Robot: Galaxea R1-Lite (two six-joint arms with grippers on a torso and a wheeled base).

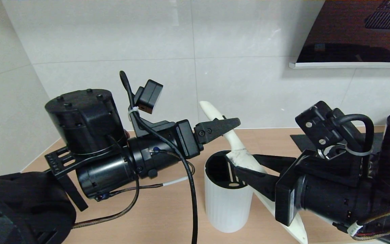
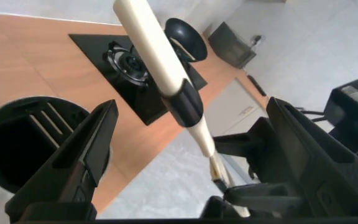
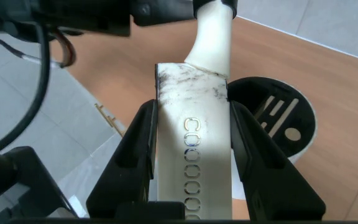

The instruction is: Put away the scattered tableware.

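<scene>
My R hand (image 3: 191,130) pinches the white knife (image 1: 215,113) by its blade. The knife is tilted across the holder (image 1: 227,206) rim: handle up above the holder, tip low beside it. L hand (image 2: 191,107) is spread wide just above the holder, fingers either side of the handle, not gripping. Holder is upright on the surface (image 1: 168,210), w/ hob (image 2: 129,62) beyond it.

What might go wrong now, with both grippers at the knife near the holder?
The left gripper is open around the handle of the knife; if the right gripper lets go first, the knife would probably fall. The right gripper is also close to the holder and might knock it over.
</scene>
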